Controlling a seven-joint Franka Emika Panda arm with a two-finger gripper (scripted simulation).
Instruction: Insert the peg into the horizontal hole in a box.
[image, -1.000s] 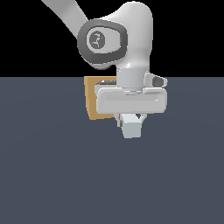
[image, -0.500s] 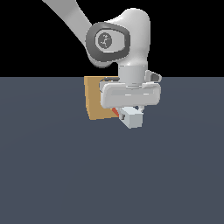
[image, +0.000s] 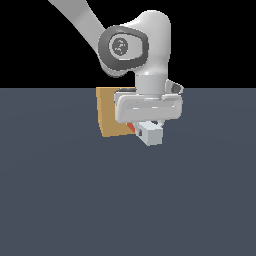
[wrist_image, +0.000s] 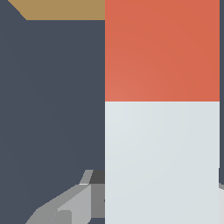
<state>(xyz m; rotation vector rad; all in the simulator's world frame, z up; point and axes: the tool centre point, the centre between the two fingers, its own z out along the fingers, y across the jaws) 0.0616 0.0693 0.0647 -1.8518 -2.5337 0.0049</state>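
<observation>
The gripper (image: 149, 126) is closed around the peg (image: 150, 133), carrying it clear of the dark counter (image: 125, 200). The peg's pale end faces the near side, and its red end (only partly visible) points toward the box (image: 111, 117), which sits just behind, on the exterior view's left of the gripper.

Box (image: 114, 116) on the floor (image: 75, 200) toward the exterior view's left, peg (image: 150, 133) raised just beside it toward the exterior view's right, held in the gripper (image: 149, 125) directly below the arm's wrist, far end pointing toward the box
</observation>
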